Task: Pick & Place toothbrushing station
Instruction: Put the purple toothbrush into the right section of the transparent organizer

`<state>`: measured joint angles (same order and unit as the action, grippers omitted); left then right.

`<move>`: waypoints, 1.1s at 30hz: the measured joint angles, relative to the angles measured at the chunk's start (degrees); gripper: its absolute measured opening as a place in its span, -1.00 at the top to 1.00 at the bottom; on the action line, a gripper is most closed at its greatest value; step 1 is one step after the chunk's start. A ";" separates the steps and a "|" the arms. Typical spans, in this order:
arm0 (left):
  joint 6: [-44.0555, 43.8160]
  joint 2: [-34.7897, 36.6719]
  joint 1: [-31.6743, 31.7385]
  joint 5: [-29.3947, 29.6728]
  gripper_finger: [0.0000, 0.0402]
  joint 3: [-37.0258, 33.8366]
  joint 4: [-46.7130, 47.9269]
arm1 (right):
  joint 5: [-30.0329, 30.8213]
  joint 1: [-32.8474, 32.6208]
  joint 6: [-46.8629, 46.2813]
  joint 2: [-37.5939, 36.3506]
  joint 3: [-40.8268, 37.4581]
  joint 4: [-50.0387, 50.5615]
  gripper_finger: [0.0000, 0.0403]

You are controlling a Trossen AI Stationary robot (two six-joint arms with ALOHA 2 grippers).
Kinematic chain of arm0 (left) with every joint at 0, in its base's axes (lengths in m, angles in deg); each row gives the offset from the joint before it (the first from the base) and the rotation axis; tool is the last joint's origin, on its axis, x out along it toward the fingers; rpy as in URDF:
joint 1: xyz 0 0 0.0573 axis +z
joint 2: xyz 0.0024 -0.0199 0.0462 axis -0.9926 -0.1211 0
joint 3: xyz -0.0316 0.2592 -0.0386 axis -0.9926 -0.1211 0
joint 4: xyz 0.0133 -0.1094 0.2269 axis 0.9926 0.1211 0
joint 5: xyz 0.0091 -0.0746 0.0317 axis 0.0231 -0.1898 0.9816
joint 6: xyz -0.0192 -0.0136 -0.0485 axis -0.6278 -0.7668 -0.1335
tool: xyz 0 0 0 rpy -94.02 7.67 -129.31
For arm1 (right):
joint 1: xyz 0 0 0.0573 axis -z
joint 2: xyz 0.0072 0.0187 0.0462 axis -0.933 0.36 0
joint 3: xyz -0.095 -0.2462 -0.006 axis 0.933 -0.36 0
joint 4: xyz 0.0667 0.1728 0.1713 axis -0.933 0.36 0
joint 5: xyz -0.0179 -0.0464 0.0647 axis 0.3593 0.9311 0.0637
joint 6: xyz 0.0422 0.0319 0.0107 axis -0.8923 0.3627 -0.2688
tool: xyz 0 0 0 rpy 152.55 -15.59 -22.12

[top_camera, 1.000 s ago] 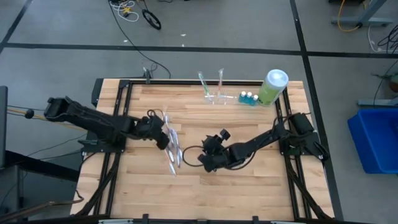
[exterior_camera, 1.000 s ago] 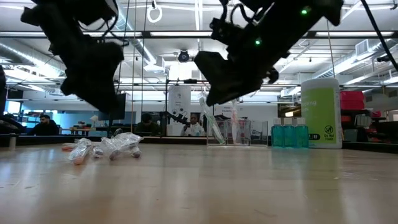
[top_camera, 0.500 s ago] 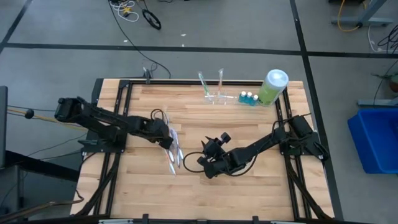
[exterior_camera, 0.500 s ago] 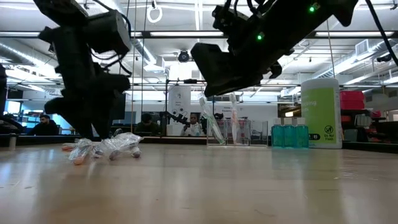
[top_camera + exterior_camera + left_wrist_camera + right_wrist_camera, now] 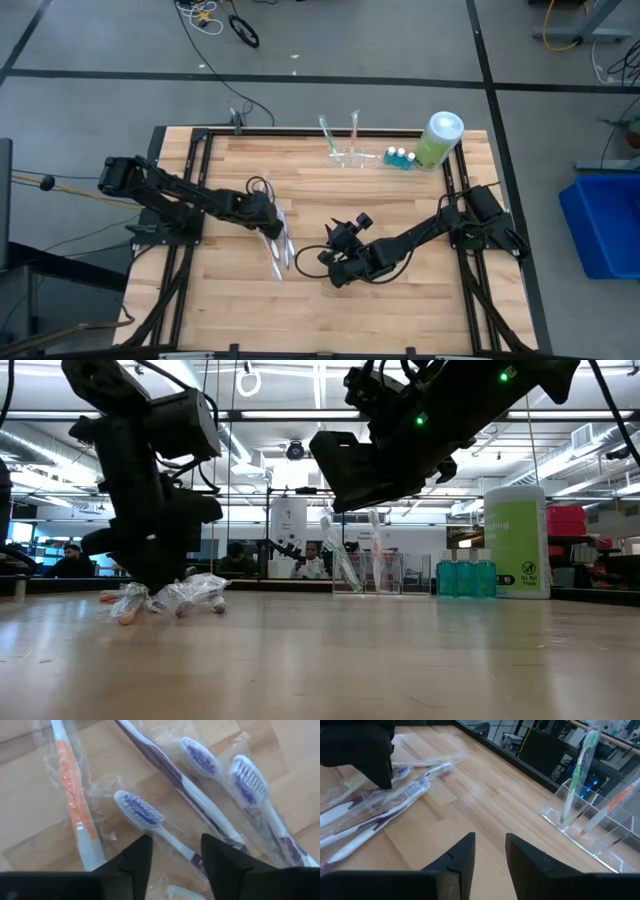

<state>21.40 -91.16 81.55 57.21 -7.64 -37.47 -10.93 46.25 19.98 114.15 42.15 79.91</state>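
Clear toothbrushing station [image 5: 349, 153] at the tabletop's [image 5: 400, 300] far edge, holding a green toothbrush [image 5: 576, 775] and an orange one [image 5: 610, 805] upright. Just beside it, tiny white-capped blue bottles [image 5: 399, 157], then a big green bottle [image 5: 437, 139]. Well apart from the station, wrapped toothbrushes [image 5: 279, 245] piled mid-table. Left gripper [image 5: 172, 857], now lower than a second ago, down on the pile, fingers partly open around a purple-bristled brush [image 5: 150, 820]. Right gripper [image 5: 490, 852] hovering beside the pile, fingers narrowly apart, empty. Beyond, a workshop with seated people [image 5: 72, 560].

Wrapped toothbrushes [image 5: 200, 805] run past the left wrist view's edges; the toothbrushing station [image 5: 590, 827] is cut off at the right wrist view's edge.
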 joint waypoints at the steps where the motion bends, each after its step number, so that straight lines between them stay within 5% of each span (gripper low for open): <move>1: 0.35 -0.04 0.00 0.30 0.29 -0.02 -0.05 | 0.00 0.00 0.02 0.00 0.00 -0.03 0.43; 14: 2.46 -0.53 0.04 4.40 0.96 -0.02 -1.20 | -0.66 -1.23 0.67 -0.02 0.00 0.81 0.39; 28: 10.13 0.72 -1.32 5.87 0.98 6.04 -0.71 | -6.38 -1.81 -0.48 -0.09 -0.31 3.31 0.49; 33: 12.89 3.84 -4.00 10.68 0.99 10.60 -1.35 | -8.08 -2.34 0.07 -0.11 -7.46 -7.84 0.53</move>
<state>34.29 -87.32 77.55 67.89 2.97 -38.83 -19.01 43.91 20.04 114.04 34.69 72.07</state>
